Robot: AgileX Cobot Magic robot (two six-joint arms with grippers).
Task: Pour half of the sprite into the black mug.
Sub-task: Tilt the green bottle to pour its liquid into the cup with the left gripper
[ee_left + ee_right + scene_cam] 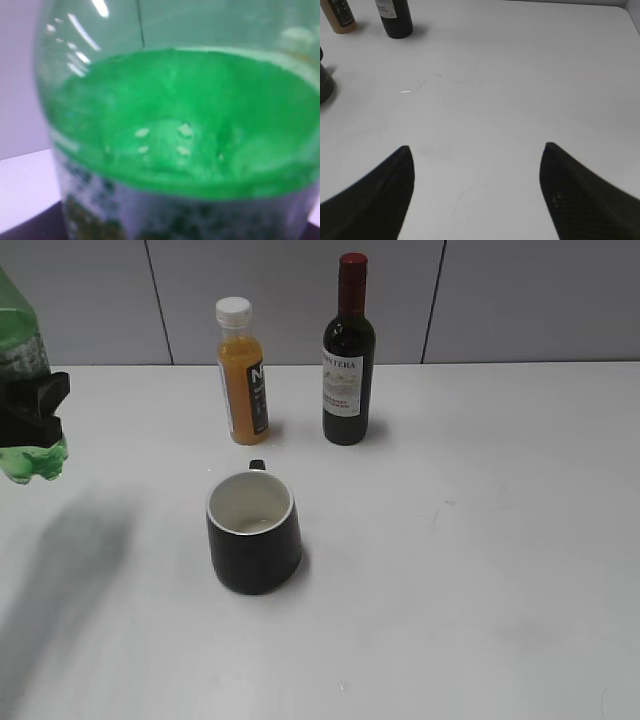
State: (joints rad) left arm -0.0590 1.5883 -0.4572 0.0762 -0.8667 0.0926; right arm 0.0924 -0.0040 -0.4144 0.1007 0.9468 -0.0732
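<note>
The sprite (20,350), a green transparent bottle with a pale label band, hangs above the table at the far left of the exterior view. My left gripper (32,400) is shut on its middle. The bottle (175,125) fills the left wrist view, with green plastic above and the label below. The black mug (252,530) with a white inside stands upright at the table's centre, right of the bottle, its handle pointing away. My right gripper (476,165) is open and empty over bare table; it does not show in the exterior view. The mug's edge (324,82) shows at the far left of the right wrist view.
An orange juice bottle (241,370) with a white cap and a dark wine bottle (348,355) with a red top stand behind the mug near the wall. Both show at the top left of the right wrist view: the juice (339,15) and the wine (395,17).
</note>
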